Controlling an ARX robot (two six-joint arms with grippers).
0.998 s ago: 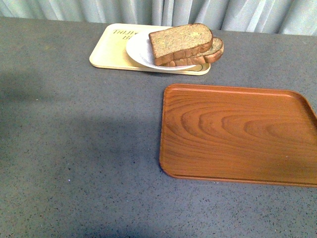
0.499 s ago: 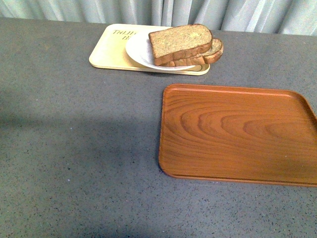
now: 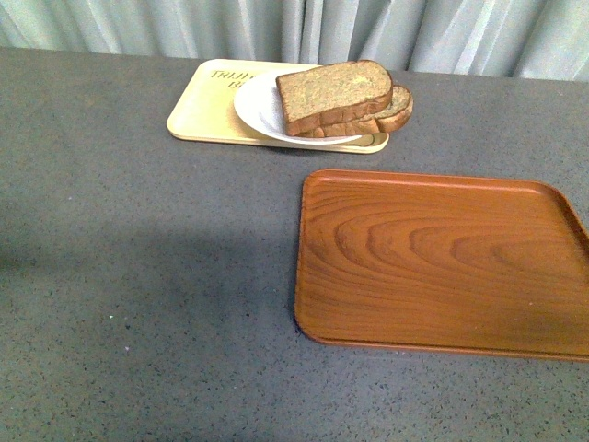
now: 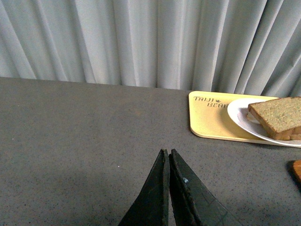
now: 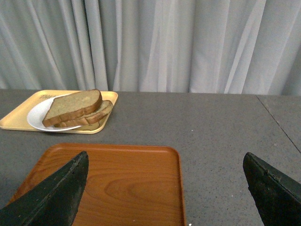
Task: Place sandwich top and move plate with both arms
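Your sandwich top (image 3: 333, 92) sits on the lower bread slice (image 3: 394, 109), stacked, both on the plate (image 3: 259, 103). The top slice is squarish, with a speckled tan face and darker crust; the lower one sticks out past it on the robot's right with a rounder end. The stack sits toward the right of the plate and overhangs that rim.

The plate rests on the cream tray (image 3: 199, 112), over the tray's right part, at the far side of the grey table (image 3: 147, 276) near the curtain (image 3: 368, 23). Printed lettering on the tray is partly covered by the plate.

The wood-grain tray (image 3: 442, 262) lies nearer, to the right, apart from the cream tray and with nothing on it.

You get neither arm in the front view.

Left gripper (image 4: 168, 153): clenched, tips touching, nothing between them, over bare table well left of the cream tray.

Right gripper (image 5: 164, 162): released, fingers (image 5: 61, 188) spread wide at both picture edges, above the near part of the wood-grain tray, holding nothing.
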